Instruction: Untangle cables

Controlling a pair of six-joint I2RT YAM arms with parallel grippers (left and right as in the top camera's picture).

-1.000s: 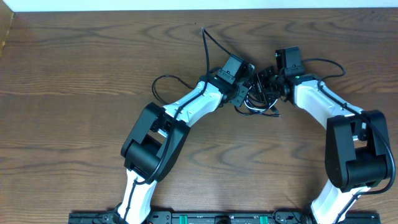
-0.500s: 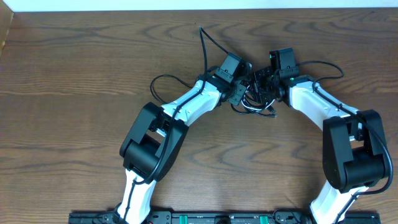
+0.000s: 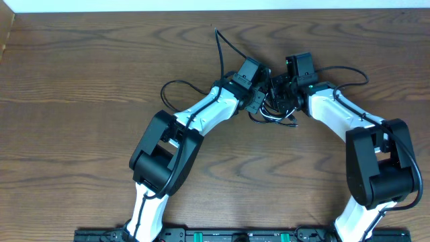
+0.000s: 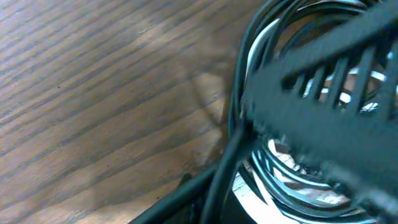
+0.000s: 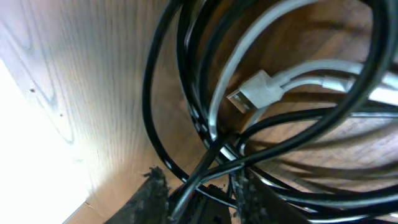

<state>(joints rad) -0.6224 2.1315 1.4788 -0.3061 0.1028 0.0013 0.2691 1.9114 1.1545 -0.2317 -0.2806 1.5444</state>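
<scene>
- left fingers (image 3: 264, 99): clamped fully shut, pushed into the left side of the tangle. In the wrist view a black cord runs down toward them, but it's too blurry to tell if it's actually pinched.
- cables (image 3: 274, 112): one knotted bunch on the bench (image 3: 80, 101), right between the two arms. It's black loops with a white cable (image 5: 292, 78) threaded through, and a black strand (image 3: 225, 48) sticks out on the near side.
- right fingers (image 3: 283, 94): partway open, tips either side of a couple of black cords on the tangle's right side, with a gap showing.
</scene>
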